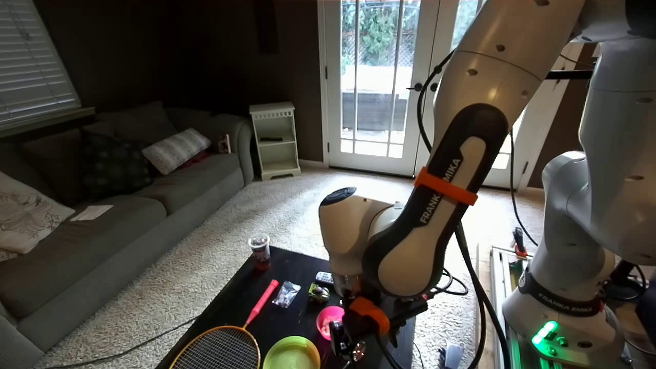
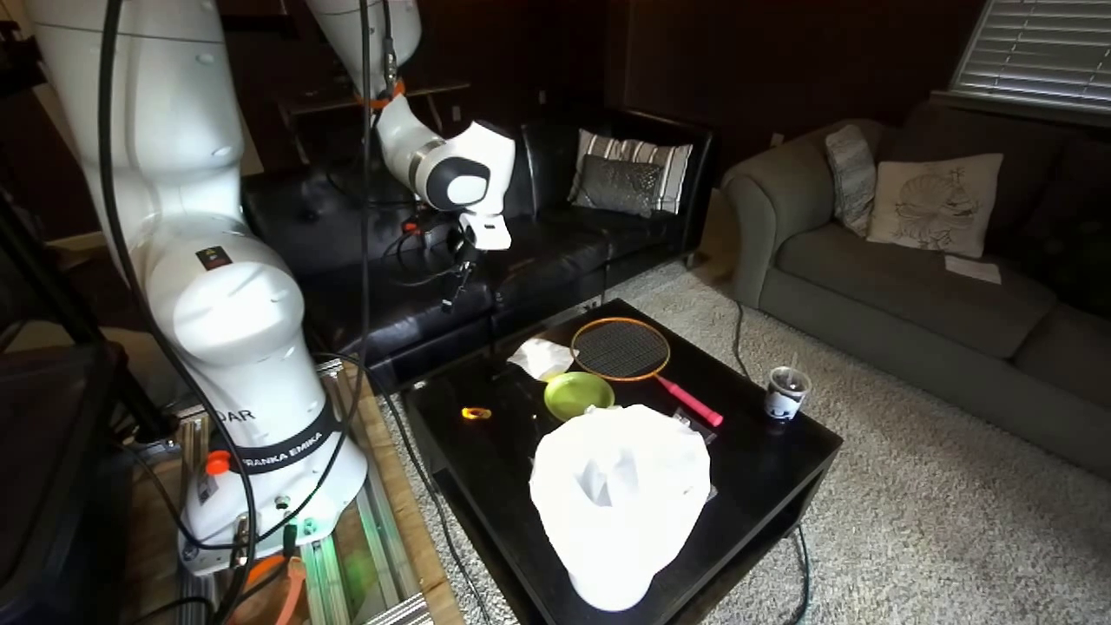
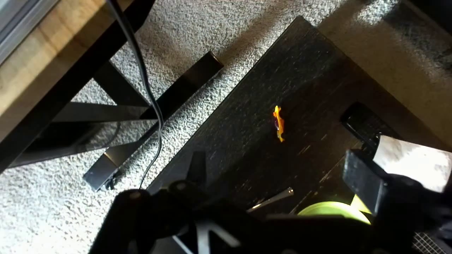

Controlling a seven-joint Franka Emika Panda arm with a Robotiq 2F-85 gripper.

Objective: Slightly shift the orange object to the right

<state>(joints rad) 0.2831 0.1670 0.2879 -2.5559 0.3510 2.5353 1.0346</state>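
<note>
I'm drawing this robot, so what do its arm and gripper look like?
The arm is whitish and rounded, with black panels, "FRANKA EMIKA" lettering and an orange band around it. A black cable loops beside it. Low down, a green light glows. The gripper is black, with two blocky fingers.

A badminton racket (image 2: 621,349) with a pink handle (image 2: 690,402) lies on a black coffee table (image 2: 755,477), its strung head just beside a green bowl (image 2: 575,395). A clear plastic cup (image 1: 260,248) of dark drink (image 1: 263,263) stands near the table's corner; a remote control (image 1: 324,278) and a small clear packet (image 1: 287,294) share the tabletop. A printed pillow (image 2: 933,204) leans on a gray sofa (image 2: 894,273), while a black leather sofa (image 2: 555,267) carries a striped pillow (image 2: 673,178) of its own. In an exterior view, a white shelf unit (image 1: 277,146) stands beside glass-paned doors (image 1: 376,102), on pale carpet (image 1: 271,205).
</note>
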